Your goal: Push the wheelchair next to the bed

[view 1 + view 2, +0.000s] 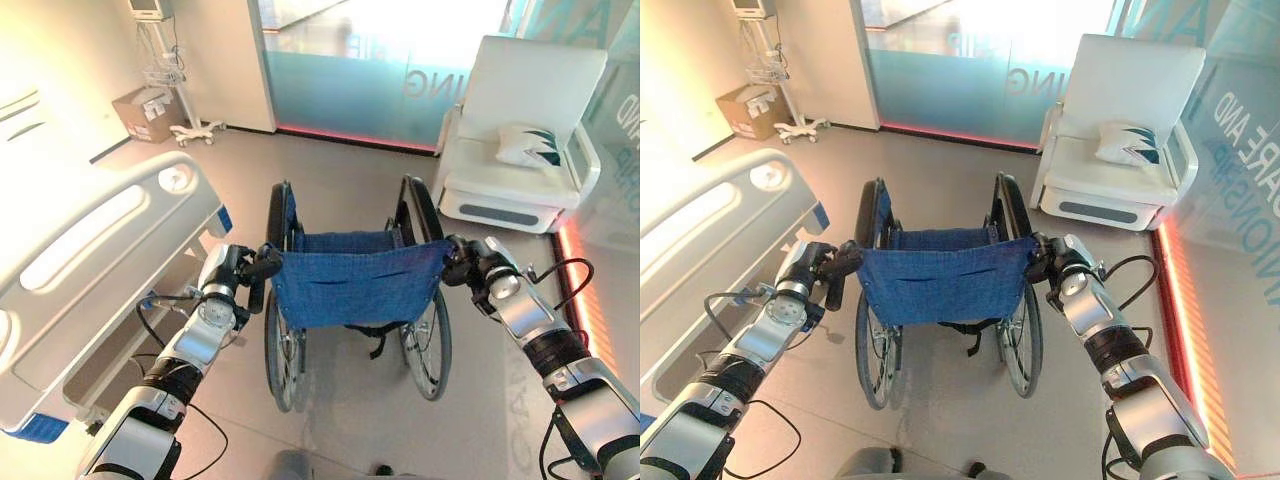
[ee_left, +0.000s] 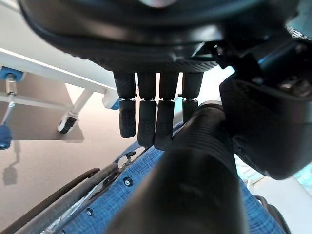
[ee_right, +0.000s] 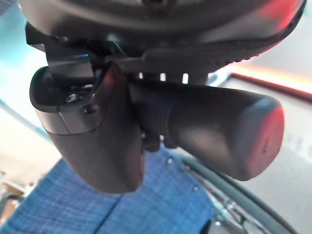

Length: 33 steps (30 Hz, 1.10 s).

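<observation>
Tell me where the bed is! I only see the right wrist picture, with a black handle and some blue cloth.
Observer: The bed stands on the robot's left of the wheelchair; they do not touch.
Operator: Is the other hand holding on too?
Observer: The left hand is at the left handle; its fingers are closed round it.
Operator: What is in front?
Observer: A white armchair with a pillow on it, ahead on the right.
</observation>
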Available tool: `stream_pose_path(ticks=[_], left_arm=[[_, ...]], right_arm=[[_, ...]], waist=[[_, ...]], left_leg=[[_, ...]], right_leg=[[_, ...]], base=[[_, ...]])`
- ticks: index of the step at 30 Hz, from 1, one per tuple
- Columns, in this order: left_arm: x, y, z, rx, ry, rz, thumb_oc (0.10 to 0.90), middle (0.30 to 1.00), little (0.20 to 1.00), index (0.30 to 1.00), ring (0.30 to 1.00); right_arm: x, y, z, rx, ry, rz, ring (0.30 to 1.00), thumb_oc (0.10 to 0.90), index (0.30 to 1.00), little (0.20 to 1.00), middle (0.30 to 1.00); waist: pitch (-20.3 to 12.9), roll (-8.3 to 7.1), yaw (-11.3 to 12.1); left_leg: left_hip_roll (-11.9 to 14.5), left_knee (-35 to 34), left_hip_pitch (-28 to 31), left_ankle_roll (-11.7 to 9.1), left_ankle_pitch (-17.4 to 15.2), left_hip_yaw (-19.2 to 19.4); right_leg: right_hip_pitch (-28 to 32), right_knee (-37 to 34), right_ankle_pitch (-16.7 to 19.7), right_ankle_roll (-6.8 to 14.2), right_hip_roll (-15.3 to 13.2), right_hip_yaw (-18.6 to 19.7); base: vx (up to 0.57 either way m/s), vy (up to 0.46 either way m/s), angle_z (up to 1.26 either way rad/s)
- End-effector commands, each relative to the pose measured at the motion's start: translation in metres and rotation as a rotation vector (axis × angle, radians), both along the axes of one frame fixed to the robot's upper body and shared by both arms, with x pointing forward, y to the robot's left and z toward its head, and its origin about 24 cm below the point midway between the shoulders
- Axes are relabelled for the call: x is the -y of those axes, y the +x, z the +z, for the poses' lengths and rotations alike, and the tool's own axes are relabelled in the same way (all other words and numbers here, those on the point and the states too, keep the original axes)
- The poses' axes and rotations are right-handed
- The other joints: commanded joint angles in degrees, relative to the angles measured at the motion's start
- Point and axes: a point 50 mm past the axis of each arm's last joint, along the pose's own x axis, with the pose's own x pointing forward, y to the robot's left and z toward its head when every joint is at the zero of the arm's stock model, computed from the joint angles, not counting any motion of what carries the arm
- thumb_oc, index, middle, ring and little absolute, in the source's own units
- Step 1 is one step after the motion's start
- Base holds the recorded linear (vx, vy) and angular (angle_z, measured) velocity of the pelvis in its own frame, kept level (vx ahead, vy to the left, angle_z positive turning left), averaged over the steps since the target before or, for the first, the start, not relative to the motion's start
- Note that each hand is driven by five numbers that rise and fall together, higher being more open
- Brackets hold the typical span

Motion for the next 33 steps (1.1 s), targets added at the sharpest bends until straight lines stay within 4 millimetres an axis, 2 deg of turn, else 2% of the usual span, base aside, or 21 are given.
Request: stream_pose_path(ticks=[1,2,5,6,8,14,16,20,21,22,23,25,26,27,28,29,30,31,33], left_arm=[[-0.002,-0.005,-0.006,-0.065,-0.052,-0.047,0.4,0.3,0.3,0.3,0.3],[-0.002,-0.005,-0.006,-0.067,-0.051,-0.047,0.4,0.3,0.3,0.3,0.3],[-0.007,-0.007,-0.01,-0.097,-0.049,-0.031,0.4,0.3,0.3,0.3,0.3],[-0.007,-0.008,-0.014,-0.111,-0.047,-0.035,0.4,0.3,0.3,0.3,0.3],[-0.007,-0.006,-0.013,-0.123,-0.03,-0.043,0.4,0.3,0.3,0.3,0.3],[-0.006,0.004,-0.006,-0.106,0.002,-0.026,0.4,0.3,0.3,0.3,0.3],[-0.003,0.006,-0.006,-0.102,0.005,-0.028,0.4,0.3,0.3,0.3,0.3],[0.001,0.007,-0.005,-0.098,0.019,-0.044,0.4,0.3,0.3,0.3,0.3],[0.004,0.006,-0.006,-0.094,0.031,-0.058,0.4,0.3,0.3,0.3,0.3],[0.004,0.004,-0.008,-0.091,0.032,-0.06,0.4,0.3,0.3,0.3,0.3],[0.003,0.001,-0.009,-0.091,0.034,-0.054,0.4,0.3,0.3,0.3,0.3],[0.001,-0.001,-0.009,-0.097,0.038,-0.056,0.4,0.3,0.3,0.3,0.3],[0.0,-0.002,-0.009,-0.099,0.038,-0.057,0.4,0.3,0.3,0.3,0.3],[-0.001,-0.001,-0.005,-0.098,0.035,-0.064,0.4,0.3,0.3,0.3,0.3],[-0.001,0.0,-0.003,-0.096,0.035,-0.074,0.4,0.3,0.3,0.3,0.3],[0.0,0.001,-0.002,-0.093,0.033,-0.076,0.4,0.3,0.3,0.3,0.3],[0.003,0.005,0.002,-0.084,0.032,-0.096,0.4,0.3,0.3,0.3,0.3],[0.006,0.008,0.003,-0.081,0.03,-0.103,0.4,0.3,0.3,0.3,0.3],[0.011,0.013,0.006,-0.08,0.049,-0.129,0.4,0.3,0.3,0.3,0.3]], right_arm=[[-0.051,0.013,0.021,-0.032,0.038,0.293,0.3,0.4,0.3,0.3,0.3],[-0.051,0.012,0.021,-0.033,0.038,0.294,0.3,0.4,0.3,0.3,0.3],[-0.046,0.006,0.009,-0.054,0.046,0.301,0.3,0.4,0.3,0.3,0.3],[-0.043,0.0,-0.001,-0.074,0.054,0.294,0.3,0.4,0.3,0.3,0.3],[-0.043,-0.001,-0.007,-0.07,0.064,0.285,0.3,0.4,0.3,0.3,0.3],[-0.062,0.007,-0.003,-0.025,0.08,0.311,0.3,0.4,0.3,0.3,0.3],[-0.065,0.009,-0.002,-0.021,0.08,0.319,0.3,0.4,0.3,0.3,0.3],[-0.061,0.009,-0.004,-0.009,0.069,0.303,0.3,0.4,0.3,0.3,0.3],[-0.057,0.006,-0.009,-0.009,0.073,0.286,0.3,0.4,0.3,0.3,0.3],[-0.055,0.004,-0.011,-0.011,0.068,0.292,0.3,0.4,0.3,0.3,0.3],[-0.056,0.002,-0.01,-0.013,0.069,0.318,0.3,0.4,0.3,0.3,0.3],[-0.055,0.001,-0.008,-0.017,0.067,0.323,0.3,0.4,0.3,0.3,0.3],[-0.054,0.0,-0.008,-0.018,0.069,0.322,0.3,0.4,0.3,0.3,0.3],[-0.05,0.0,-0.004,-0.014,0.072,0.311,0.3,0.4,0.3,0.3,0.3],[-0.048,0.001,-0.002,-0.012,0.076,0.301,0.3,0.4,0.3,0.3,0.3],[-0.047,0.001,-0.001,-0.01,0.079,0.298,0.3,0.4,0.3,0.3,0.3],[-0.044,0.004,0.005,-0.001,0.084,0.277,0.3,0.4,0.3,0.3,0.3],[-0.042,0.007,0.009,0.005,0.086,0.267,0.3,0.4,0.3,0.3,0.3],[-0.043,0.011,0.014,0.007,0.086,0.256,0.3,0.4,0.3,0.3,0.3]], waist=[[3.4,0.42,2.0],[3.5,0.46,2.0],[2.0,0.66,0.8],[1.2,0.06,0.7],[0.5,-0.51,1.1],[-0.8,-0.8,2.1],[-1.8,-0.93,2.9],[-2.6,-0.58,3.1],[-2.8,-0.28,2.4],[-2.6,-0.1,1.8],[-1.7,0.52,0.0],[-0.6,0.27,-2.1],[0.0,-0.17,-3.0],[0.8,-0.56,-4.2],[1.1,-0.93,-4.7],[1.4,-0.45,-5.0],[1.4,-0.21,-5.7],[1.6,0.09,-6.0],[1.2,-0.53,-6.1]], left_leg=[[-0.9,-2.1,-6.1,3.2,15.8,-0.9],[-0.9,-1.9,-6.0,3.2,15.7,-0.8],[-2.1,0.1,-2.2,5.5,9.3,1.5],[-3.2,2.4,-1.3,6.7,5.6,1.7],[-4.1,1.9,1.1,8.0,3.2,1.4],[-5.1,0.8,3.6,9.1,1.6,1.6],[-6.4,0.4,3.5,10.1,1.3,1.2],[-7.6,-0.1,4.3,11.7,0.6,0.7],[-8.4,-0.1,5.6,12.4,-0.2,-0.2],[-8.5,0.2,6.9,12.6,-0.8,-0.8],[-8.3,0.1,10.1,12.7,-2.2,-1.7],[-8.8,-0.4,13.6,12.8,-4.0,-2.8],[-9.3,-0.5,15.2,12.7,-5.2,-3.6],[-9.6,-0.8,17.6,12.5,-7.2,-5.1],[-9.8,-0.7,18.5,12.3,-8.1,-6.1],[-9.3,-0.5,19.1,12.2,-9.0,-6.7],[-8.6,0.2,20.1,11.6,-10.4,-8.5],[-7.9,0.8,20.7,11.2,-11.6,-9.4],[-7.3,2.9,20.7,10.4,-13.7,-9.8]], right_leg=[[7.6,-0.1,2.1,1.0,2.3,3.0],[7.6,0.1,1.9,1.0,2.3,3.0],[7.5,2.6,0.0,2.2,1.3,2.0],[7.6,3.8,0.1,3.2,-0.1,1.1],[7.2,5.3,1.5,4.7,-2.1,-0.4],[7.2,7.1,4.0,7.1,-5.9,-2.0],[7.5,11.7,8.5,7.7,-7.6,-1.3],[5.8,20.2,12.5,8.0,-7.5,-0.2],[1.9,26.2,15.2,8.3,-5.8,0.6],[-1.6,27.8,16.9,8.4,-5.7,0.5],[-9.7,27.8,18.8,8.2,-6.1,0.2],[-16.1,23.2,20.5,8.0,-7.0,0.2],[-17.3,19.1,21.3,8.3,-7.9,-0.1],[-19.0,12.1,22.7,9.0,-9.3,-0.8],[-20.5,7.4,22.9,9.2,-10.0,-0.4],[-19.9,5.6,22.9,9.3,-9.7,-0.8],[-20.7,-2.7,21.4,8.9,-9.6,0.4],[-20.0,-4.6,21.1,8.7,-9.4,0.8],[-18.6,-3.5,20.1,8.5,-9.7,1.6]], base=[[0.4,0.193,-0.63],[0.36,0.206,-0.87],[0.36,0.213,-0.67],[0.45,0.193,-0.24],[0.4,0.156,-0.04],[0.25,0.117,-0.17],[0.21,0.141,-0.34],[0.2,0.116,-0.08],[0.3,0.113,0.19],[0.48,0.11,0.42],[0.45,0.021,0.46],[0.45,-0.075,0.25],[0.5,-0.188,0.25],[0.5,-0.228,0.39],[0.44,-0.215,0.65],[0.41,-0.231,0.84],[0.38,-0.22,1.03],[0.37,-0.252,0.89],[0.3,-0.256,0.89]])
